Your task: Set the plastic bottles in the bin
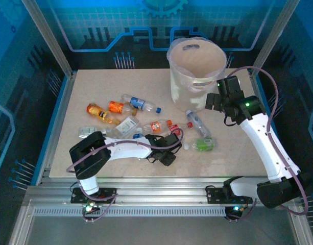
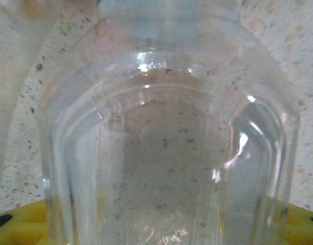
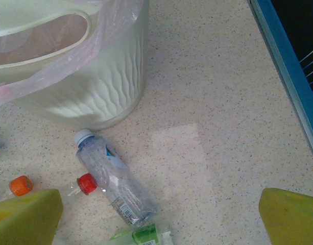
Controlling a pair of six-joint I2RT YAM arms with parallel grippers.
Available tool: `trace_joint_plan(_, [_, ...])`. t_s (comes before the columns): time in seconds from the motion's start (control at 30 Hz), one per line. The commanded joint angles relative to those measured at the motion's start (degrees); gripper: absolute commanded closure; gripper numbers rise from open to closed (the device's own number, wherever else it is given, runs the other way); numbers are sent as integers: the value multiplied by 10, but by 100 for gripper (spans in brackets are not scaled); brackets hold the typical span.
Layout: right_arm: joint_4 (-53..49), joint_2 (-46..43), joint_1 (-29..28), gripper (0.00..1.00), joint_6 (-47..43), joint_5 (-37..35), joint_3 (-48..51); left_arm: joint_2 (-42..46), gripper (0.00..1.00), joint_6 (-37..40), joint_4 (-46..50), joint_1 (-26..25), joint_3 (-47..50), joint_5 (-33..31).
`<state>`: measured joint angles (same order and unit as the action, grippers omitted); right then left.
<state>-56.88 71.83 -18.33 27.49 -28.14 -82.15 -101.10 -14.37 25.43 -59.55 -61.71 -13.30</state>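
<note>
Since bottles [image 1: 126, 124] lie scattered on the worktop [image 1: 95, 87] near the bin [image 1: 183, 87], none visibly inside, nearly all remains. The left pincer [image 1: 169, 148] is around a clear bottle [image 2: 166, 153], grip unclear; the right pincer [image 3: 161, 219] is spread, empty.

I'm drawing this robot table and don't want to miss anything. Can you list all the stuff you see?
bin: one, solid white, far right of the table
plastic bag: one, clear, draped over the bin's rim
plastic bottles: about ten (hard to count exactly), mostly clear, lying scattered mid-table
orange bottles: two, orange, left side of the pile
blue-label bottle: one, clear with a white cap, lying just in front of the bin
green-label bottle: one, clear, near right of the pile
table: one, speckled beige
left gripper: one, dark, low at the pile's near edge, with a clear bottle right at its camera
right gripper: one, dark with yellow fingertips, open, beside the bin
</note>
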Motion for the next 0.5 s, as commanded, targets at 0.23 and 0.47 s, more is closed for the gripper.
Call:
trace_joint_plan(0.23, [28,-15,4,0,8,41,8,124,49,20,-40,-10,21,21])
trace_joint_plan(0.47, [77,-45,4,0,-6,176,19,182,49,14,-96,-8,35,-16])
